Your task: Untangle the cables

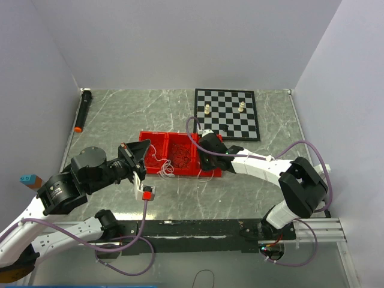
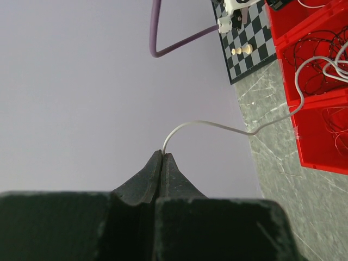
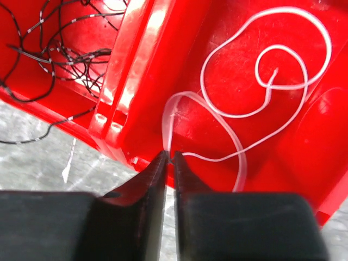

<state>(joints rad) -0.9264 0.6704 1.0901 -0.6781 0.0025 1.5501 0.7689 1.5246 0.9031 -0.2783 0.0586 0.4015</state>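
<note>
A red tray [image 1: 180, 150] with compartments holds the cables. My left gripper [image 1: 143, 147] is at its left end, raised, and shut on a thin white cable [image 2: 217, 126] at the fingertips [image 2: 162, 154]. This cable arcs across into the tray [image 2: 321, 147]. A bunch of black cable [image 2: 318, 65] lies in one compartment, and fine red wires [image 2: 337, 125] in the one beside it. My right gripper [image 3: 169, 156] is at the tray's right end [image 1: 210, 167], its jaws pinched on a white cable [image 3: 261, 81] that loops inside a red compartment. Black cable [image 3: 49, 54] lies in the neighbouring compartment.
A chessboard [image 1: 228, 114] with two pale pieces stands behind the tray at the right. A black marker with an orange tip [image 1: 82, 111] lies at the far left. A small red and white camera mount on my left arm shows in front of the tray. White cable loops [image 1: 165, 169] hang over its front edge.
</note>
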